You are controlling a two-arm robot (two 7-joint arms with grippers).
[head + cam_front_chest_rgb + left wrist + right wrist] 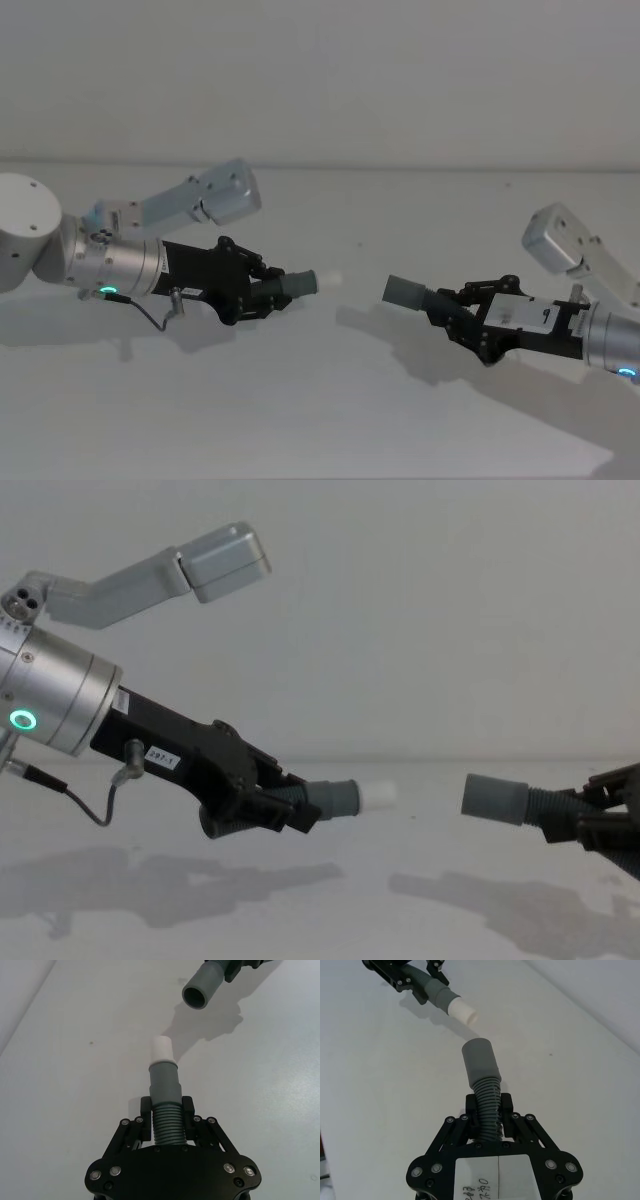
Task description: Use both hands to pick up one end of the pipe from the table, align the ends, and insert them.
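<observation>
Both pipe pieces hang in the air above the white table [300, 420]. My left gripper [268, 291] is shut on the ribbed part of one piece [298, 284], whose grey cuff ends in a white tip [328, 279] pointing right. My right gripper [447, 301] is shut on the ribs of the other piece, and its plain grey cuff [405, 291] points left. A short gap separates the two ends, roughly level in the chest view, white tip [378, 795] facing cuff [495, 797]. In the left wrist view the open cuff [200, 992] sits beyond the white tip [161, 1049], offset to one side.
The shadows of both arms fall on the table beneath them. A pale wall rises behind the table's far edge [400, 167]. Grey arm links show above the left wrist [215, 195] and at the right edge [570, 245].
</observation>
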